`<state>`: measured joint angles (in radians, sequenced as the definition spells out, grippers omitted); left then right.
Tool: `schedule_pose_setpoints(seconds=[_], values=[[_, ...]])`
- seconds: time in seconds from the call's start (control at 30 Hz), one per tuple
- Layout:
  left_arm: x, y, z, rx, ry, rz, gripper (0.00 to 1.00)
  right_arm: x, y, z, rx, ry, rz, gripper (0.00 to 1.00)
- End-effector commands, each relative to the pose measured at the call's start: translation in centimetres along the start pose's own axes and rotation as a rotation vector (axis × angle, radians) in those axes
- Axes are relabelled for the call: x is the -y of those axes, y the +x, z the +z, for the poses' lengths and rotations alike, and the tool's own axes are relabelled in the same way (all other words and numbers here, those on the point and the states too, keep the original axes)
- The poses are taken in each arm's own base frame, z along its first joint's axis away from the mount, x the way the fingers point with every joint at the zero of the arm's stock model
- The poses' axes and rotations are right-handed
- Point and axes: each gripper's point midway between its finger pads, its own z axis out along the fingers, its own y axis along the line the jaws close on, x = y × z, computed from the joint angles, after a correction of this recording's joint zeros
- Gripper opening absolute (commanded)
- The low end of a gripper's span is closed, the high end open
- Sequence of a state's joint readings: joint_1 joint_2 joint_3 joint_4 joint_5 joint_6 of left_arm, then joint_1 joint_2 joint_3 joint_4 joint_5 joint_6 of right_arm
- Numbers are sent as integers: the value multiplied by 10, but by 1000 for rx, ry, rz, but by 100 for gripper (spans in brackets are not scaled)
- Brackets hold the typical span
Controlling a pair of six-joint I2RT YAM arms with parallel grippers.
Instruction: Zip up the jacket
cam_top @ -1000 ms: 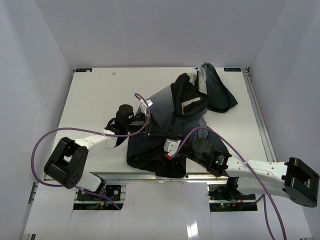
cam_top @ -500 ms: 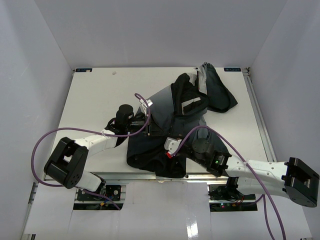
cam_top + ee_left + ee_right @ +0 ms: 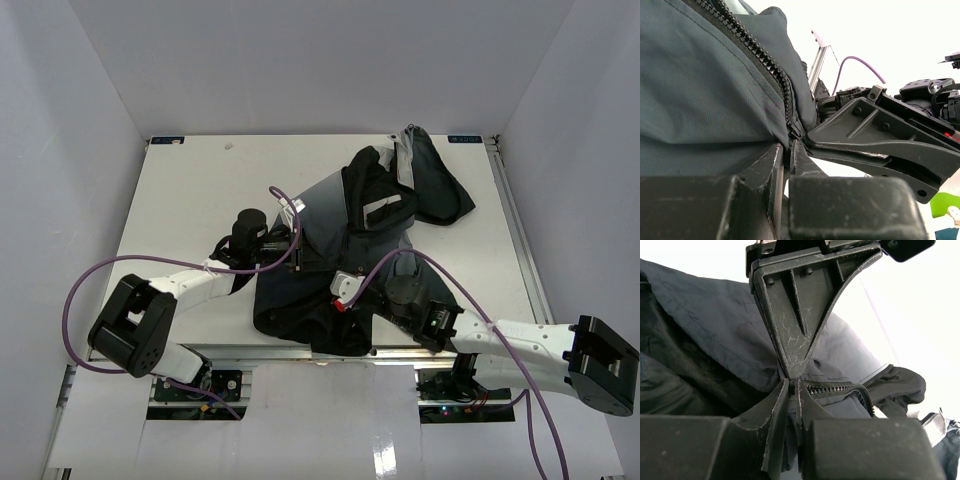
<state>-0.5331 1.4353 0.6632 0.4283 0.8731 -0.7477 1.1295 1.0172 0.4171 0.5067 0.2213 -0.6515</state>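
The dark jacket (image 3: pixel 370 225) lies crumpled on the table, reaching from the near edge to the far right corner. My left gripper (image 3: pixel 306 262) is shut on the jacket's fabric beside the zipper; in the left wrist view its jaws (image 3: pixel 788 145) pinch the cloth right under the zipper teeth (image 3: pixel 760 55). My right gripper (image 3: pixel 330 285) is shut on the jacket at the zipper's end (image 3: pixel 792 385), tip to tip with the left gripper's fingers (image 3: pixel 795 315). Open zipper teeth (image 3: pixel 835 388) run right from there. The right gripper's fingers (image 3: pixel 880 135) show in the left wrist view.
The white table (image 3: pixel 180 200) is enclosed by white walls on three sides. A metal rail (image 3: pixel 520 250) runs along its right edge. Purple cables (image 3: pixel 285 205) loop over both arms. One jacket sleeve (image 3: pixel 435 185) bunches at the far right.
My right gripper has crept a little away from the near edge, holding the jacket. The left arm and the jacket's outline look unchanged.
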Motion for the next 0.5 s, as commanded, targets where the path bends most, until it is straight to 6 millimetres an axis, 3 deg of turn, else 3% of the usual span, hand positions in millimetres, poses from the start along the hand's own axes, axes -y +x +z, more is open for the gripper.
schedule_pose_setpoints(seconds=[0.0,0.47], values=[[14,-4,-3,-4,36,54,0,45,-24,-1,60,158,51,17],[14,-5,-4,2,31,66,0,47,-21,2,63,153,91,22]])
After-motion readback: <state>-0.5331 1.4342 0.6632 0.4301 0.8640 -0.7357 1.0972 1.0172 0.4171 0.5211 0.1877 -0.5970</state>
